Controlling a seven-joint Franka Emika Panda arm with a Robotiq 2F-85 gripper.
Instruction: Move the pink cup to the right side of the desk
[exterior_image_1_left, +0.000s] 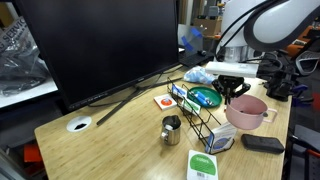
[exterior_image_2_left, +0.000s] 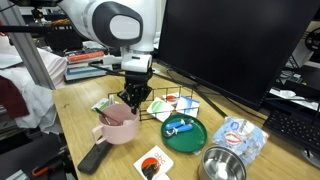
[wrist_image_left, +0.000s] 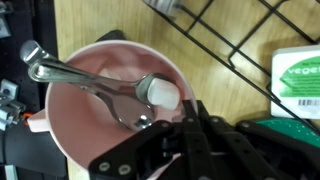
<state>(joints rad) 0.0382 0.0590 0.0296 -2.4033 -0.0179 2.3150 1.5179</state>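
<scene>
The pink cup (exterior_image_1_left: 250, 113) is held above the bamboo desk (exterior_image_1_left: 110, 140) beside a black wire rack, and it shows in both exterior views (exterior_image_2_left: 118, 127). In the wrist view the cup (wrist_image_left: 90, 125) holds a metal utensil with a white end (wrist_image_left: 130, 88). My gripper (exterior_image_1_left: 235, 93) comes straight down onto the cup's rim (exterior_image_2_left: 132, 103). In the wrist view the fingers (wrist_image_left: 193, 120) are closed together over the cup's rim on the rack side. The cup's base is off the desk (exterior_image_2_left: 75, 115).
A black wire rack (exterior_image_1_left: 205, 105) and a green round lid (exterior_image_2_left: 184, 133) sit next to the cup. A small steel pitcher (exterior_image_1_left: 171, 130), a black flat device (exterior_image_1_left: 262, 143), a green-white box (exterior_image_1_left: 203, 165), a steel bowl (exterior_image_2_left: 222, 165) and a large monitor (exterior_image_1_left: 100, 40) are nearby. A white grommet (exterior_image_1_left: 79, 125) is in the desk.
</scene>
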